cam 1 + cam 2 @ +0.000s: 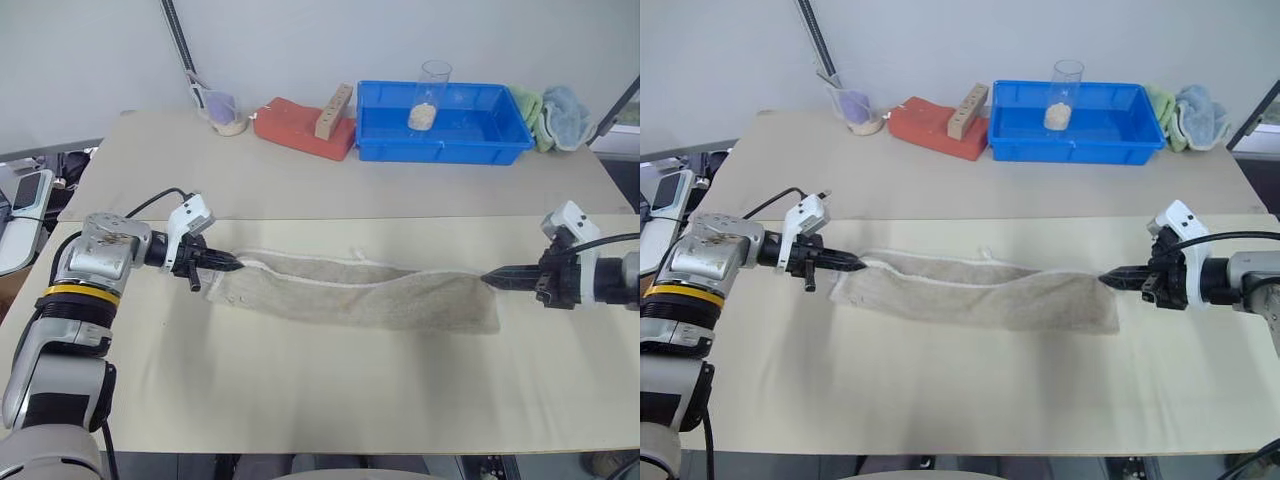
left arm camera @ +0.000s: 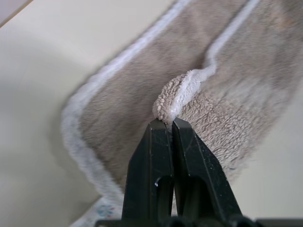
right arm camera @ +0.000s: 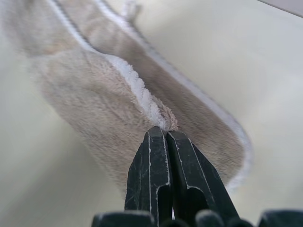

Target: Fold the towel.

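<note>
Pale beige table (image 1: 300, 400), plain white wall (image 1: 400, 40) behind, even soft light

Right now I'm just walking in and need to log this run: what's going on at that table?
The robot is folding a beige towel. The left gripper and right gripper are each shut on an opposite end, pinching the white-piped edge. The towel is stretched between them in a long sagging band along the table, partly doubled over. The fold is not yet laid flat.
</note>
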